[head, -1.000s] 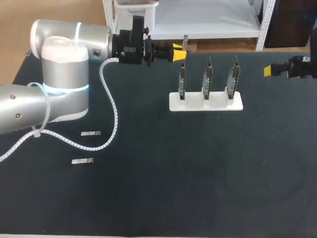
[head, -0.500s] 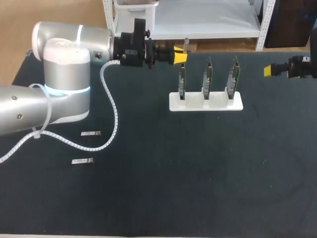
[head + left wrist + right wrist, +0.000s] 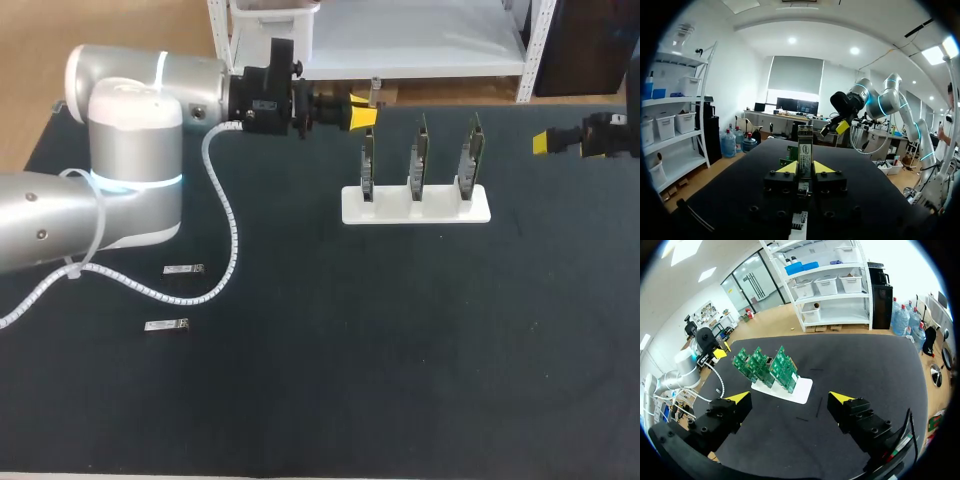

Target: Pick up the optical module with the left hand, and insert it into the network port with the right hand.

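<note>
The optical module [image 3: 376,90], a slim metal stick, stands upright in my left gripper [image 3: 364,112] at the table's far edge, just behind the leftmost board. In the left wrist view my left gripper [image 3: 805,168] is shut on the module [image 3: 805,147], whose labelled end sticks out ahead of the yellow tips. Three green network boards [image 3: 420,152] stand upright in a white holder [image 3: 415,208]. Out at the table's right edge, well away from the holder, my right gripper [image 3: 548,142] is open. Seen from its own wrist, the right gripper [image 3: 790,400] is wide open and empty, with the boards [image 3: 767,365] ahead of it.
Two spare modules [image 3: 183,269] [image 3: 166,325] lie flat on the black table [image 3: 400,350] at the left, near the left arm's white cable [image 3: 232,235]. The left arm's big grey body [image 3: 125,160] fills the left side.
My left gripper has hardly moved, with the module in it. The right arm has kept still.
</note>
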Robot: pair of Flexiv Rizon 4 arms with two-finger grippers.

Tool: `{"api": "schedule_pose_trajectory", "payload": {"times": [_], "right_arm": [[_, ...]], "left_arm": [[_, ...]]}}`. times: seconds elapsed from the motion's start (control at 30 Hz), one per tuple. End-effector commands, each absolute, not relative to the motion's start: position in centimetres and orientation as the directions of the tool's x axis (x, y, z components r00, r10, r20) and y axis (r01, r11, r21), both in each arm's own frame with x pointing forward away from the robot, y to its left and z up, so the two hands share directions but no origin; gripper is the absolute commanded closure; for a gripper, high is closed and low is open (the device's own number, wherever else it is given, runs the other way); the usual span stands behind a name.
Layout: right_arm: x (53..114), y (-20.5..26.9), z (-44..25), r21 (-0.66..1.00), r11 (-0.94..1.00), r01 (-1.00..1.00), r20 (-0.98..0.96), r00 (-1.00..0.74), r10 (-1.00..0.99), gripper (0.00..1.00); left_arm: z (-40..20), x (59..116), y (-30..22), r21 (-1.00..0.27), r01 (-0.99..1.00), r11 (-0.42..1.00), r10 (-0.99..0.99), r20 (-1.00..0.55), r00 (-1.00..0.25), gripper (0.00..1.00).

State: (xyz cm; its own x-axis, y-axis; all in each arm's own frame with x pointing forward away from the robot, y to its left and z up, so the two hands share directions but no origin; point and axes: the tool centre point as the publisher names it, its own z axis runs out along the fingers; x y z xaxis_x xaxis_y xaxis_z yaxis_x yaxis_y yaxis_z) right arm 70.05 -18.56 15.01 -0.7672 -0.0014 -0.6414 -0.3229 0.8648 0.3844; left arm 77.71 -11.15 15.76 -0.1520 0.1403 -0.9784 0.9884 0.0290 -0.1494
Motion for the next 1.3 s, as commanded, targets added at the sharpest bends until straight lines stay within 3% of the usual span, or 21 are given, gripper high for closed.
{"api": "schedule_pose_trajectory", "payload": {"times": [0.03,0.57,0.77,0.97,1.1,1.3], "right_arm": [[70.0,-18.5,15.0,0.382,0.867,-0.320,-0.642,-0.767,0.000,0.00],[70.2,-18.6,15.2,0.363,0.873,-0.326,-0.647,-0.762,-0.016,0.00],[72.6,-18.5,17.3,0.333,0.800,-0.500,-0.713,-0.688,-0.133,0.00],[74.9,-16.6,19.5,0.280,0.620,-0.733,-0.768,-0.559,-0.314,0.00],[75.6,-14.4,19.9,0.292,0.390,-0.873,-0.758,-0.460,-0.462,0.00],[76.5,-11.0,19.8,0.274,0.240,-0.931,-0.745,-0.363,-0.560,0.00]], "left_arm": [[15.6,77.8,-11.2,-0.154,0.987,0.035,0.139,-0.978,-0.157,1.00],[15.5,77.7,-11.1,-0.157,0.987,0.045,0.138,-0.977,-0.161,1.00],[15.5,77.7,-11.1,-0.157,0.987,0.045,0.138,-0.977,-0.161,1.00],[15.5,77.7,-11.1,-0.157,0.987,0.045,0.138,-0.977,-0.161,1.00],[15.5,77.7,-11.1,-0.157,0.987,0.045,0.138,-0.977,-0.161,1.00],[15.5,77.7,-11.1,-0.157,0.987,0.045,0.138,-0.977,-0.161,1.00]]}}
